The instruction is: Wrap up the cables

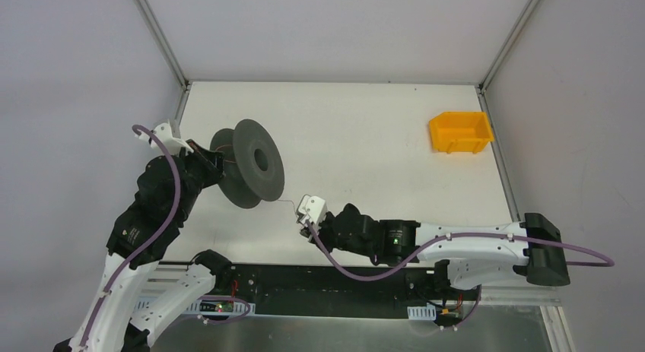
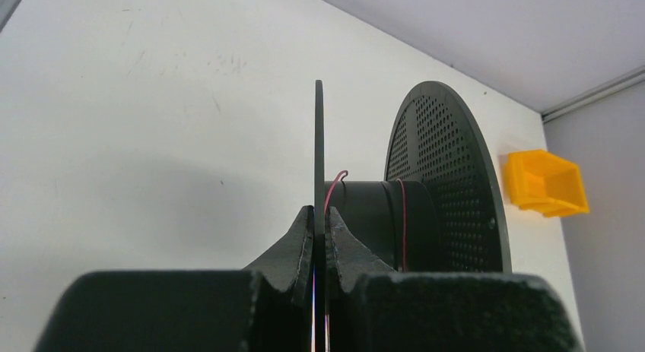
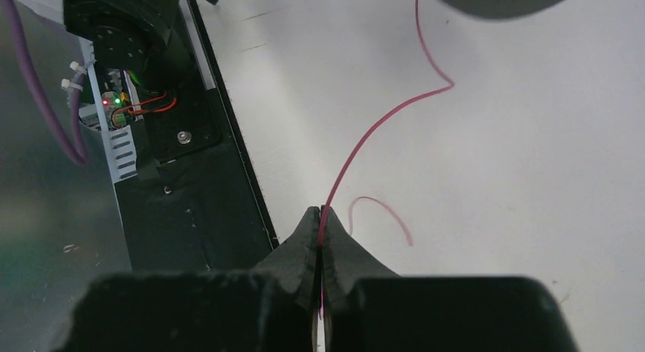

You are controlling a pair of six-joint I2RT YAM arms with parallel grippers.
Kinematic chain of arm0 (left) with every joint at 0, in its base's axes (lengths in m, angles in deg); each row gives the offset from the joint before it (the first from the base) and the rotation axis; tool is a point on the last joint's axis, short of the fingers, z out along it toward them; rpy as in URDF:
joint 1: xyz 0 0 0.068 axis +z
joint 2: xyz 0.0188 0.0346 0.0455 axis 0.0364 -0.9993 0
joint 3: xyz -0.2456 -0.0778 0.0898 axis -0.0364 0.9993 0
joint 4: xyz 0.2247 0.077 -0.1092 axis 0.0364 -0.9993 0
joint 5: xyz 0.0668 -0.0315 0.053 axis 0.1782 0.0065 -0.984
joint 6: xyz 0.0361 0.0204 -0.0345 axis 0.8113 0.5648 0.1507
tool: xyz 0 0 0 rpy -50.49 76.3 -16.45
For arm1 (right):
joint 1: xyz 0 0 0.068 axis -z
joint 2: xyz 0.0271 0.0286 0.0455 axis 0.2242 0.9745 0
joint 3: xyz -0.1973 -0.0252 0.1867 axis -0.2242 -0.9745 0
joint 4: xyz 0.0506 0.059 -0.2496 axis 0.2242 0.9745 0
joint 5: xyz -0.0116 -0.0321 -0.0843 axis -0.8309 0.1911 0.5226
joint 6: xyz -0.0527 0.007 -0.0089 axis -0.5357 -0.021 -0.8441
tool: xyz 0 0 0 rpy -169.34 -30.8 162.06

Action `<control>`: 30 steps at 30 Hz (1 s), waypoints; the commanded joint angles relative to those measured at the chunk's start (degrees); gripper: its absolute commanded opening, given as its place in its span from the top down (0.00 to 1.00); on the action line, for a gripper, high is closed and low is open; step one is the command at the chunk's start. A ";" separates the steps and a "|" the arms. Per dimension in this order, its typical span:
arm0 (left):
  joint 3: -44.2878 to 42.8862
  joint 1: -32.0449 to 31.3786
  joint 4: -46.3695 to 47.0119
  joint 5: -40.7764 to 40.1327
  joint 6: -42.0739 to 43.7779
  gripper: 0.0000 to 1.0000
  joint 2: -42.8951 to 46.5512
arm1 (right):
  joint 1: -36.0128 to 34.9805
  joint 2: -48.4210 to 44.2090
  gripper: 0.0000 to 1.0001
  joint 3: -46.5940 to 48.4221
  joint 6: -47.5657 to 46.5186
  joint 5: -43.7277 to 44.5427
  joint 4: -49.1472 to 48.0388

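Observation:
The black two-flanged spool [image 1: 251, 163] is held on its side at the table's left. My left gripper [image 1: 213, 156] is shut on the edge of its near flange [image 2: 319, 139]; the fingertips [image 2: 303, 226] pinch that thin disc. The cable [image 3: 384, 124] is a hair-thin red wire. It runs from the spool to my right gripper [image 3: 321, 212], which is shut on it. A short loose end [image 3: 384, 209] curls in the air past the jaws. Turns of the wire lie on the spool's hub [image 2: 401, 215]. In the top view the wire [image 1: 287, 205] spans from the spool to my right gripper [image 1: 301, 215].
A yellow bin [image 1: 459, 131] stands at the table's far right and also shows in the left wrist view [image 2: 544, 183]. The black base rail [image 1: 327, 287] with electronics [image 3: 122, 109] lines the near edge. Grey walls enclose the table.

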 commanded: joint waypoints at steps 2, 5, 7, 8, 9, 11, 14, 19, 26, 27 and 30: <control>0.62 0.11 4.06 1.54 9.08 1.00 -3.11 | -2.69 -1.47 1.00 10.02 -7.29 6.71 11.13; 1.01 0.15 1.96 4.76 10.32 1.00 -5.39 | -2.75 -0.12 1.00 13.98 -10.74 7.20 11.32; 1.77 0.15 1.45 5.88 10.96 1.00 -6.10 | -2.55 0.66 1.00 15.56 -12.86 7.02 9.91; 2.01 0.15 1.37 6.25 11.62 1.00 -6.44 | -2.49 1.04 1.00 16.32 -14.04 6.81 9.38; 2.25 0.14 1.10 6.38 12.31 1.00 -6.82 | -2.41 1.43 1.00 17.41 -15.00 6.70 9.23; 2.61 0.11 0.56 7.42 13.79 1.00 -7.43 | -2.13 2.43 1.00 19.67 -16.79 7.11 9.22; 3.37 0.15 0.21 12.16 15.92 1.00 -8.17 | -0.86 3.16 1.00 22.18 -19.13 6.29 8.67; 3.39 0.15 -2.48 15.55 20.02 1.00 -9.72 | 2.91 4.68 1.00 25.77 -20.20 2.64 8.81; 3.62 0.15 -4.27 20.78 27.40 1.00 -9.56 | 6.84 7.49 1.00 29.92 -17.58 -0.01 7.62; 3.73 0.15 -4.35 22.14 28.63 1.00 -9.28 | 7.54 7.94 1.00 30.81 -16.63 -0.49 7.65; 3.99 0.14 -4.90 27.43 32.15 1.00 -8.85 | 9.48 9.42 1.00 32.35 -15.83 -0.35 8.03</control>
